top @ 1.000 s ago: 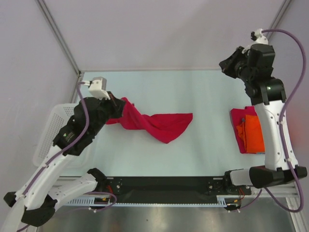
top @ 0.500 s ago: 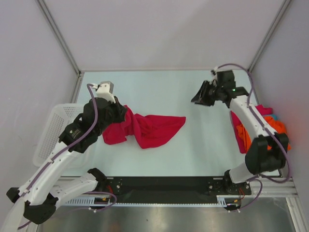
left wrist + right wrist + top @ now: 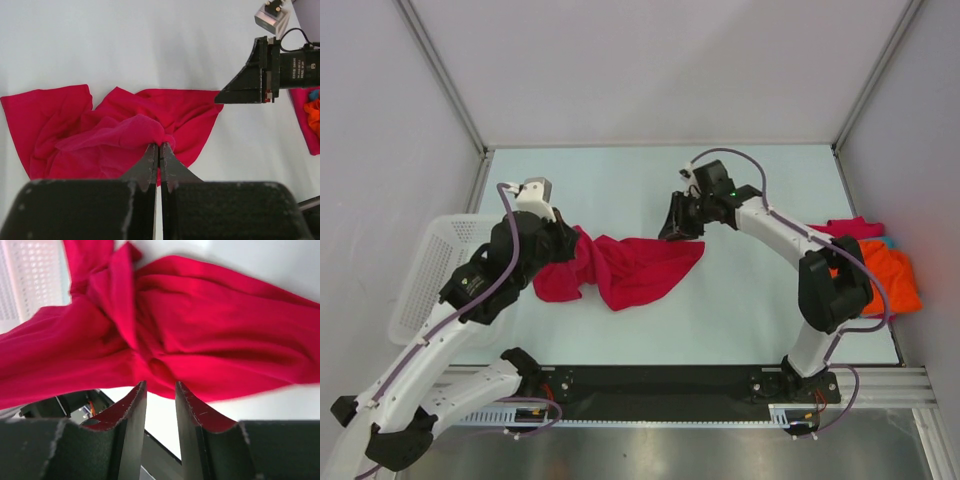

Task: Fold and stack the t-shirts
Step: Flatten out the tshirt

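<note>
Swinging in from the far right corner over the past second, the right arm now reaches across the pale table (image 3: pixel 750 310) to the middle. Its right gripper (image 3: pixel 160 386) hangs at the far right corner of the crumpled crimson red cotton t-shirt (image 3: pixel 640 268), where half a second ago it stood well clear of the cloth. Its jaws stand slightly apart with nothing between them.

Nearer the bases, the left gripper (image 3: pixel 159 146) sits much as before, fingers pressed together on a raised fold of the crimson shirt. The shirt lies bunched on the table left of centre, its right edge drawn a little leftward.

At the left edge sits the white plastic lattice basket (image 3: pixel 415 290). At the right edge, still partly crossed by the arm, lies the folded orange t-shirt (image 3: pixel 890 275). A magenta-pink shirt (image 3: pixel 850 227) and a teal sliver (image 3: pixel 886 242) show at its far side.
</note>
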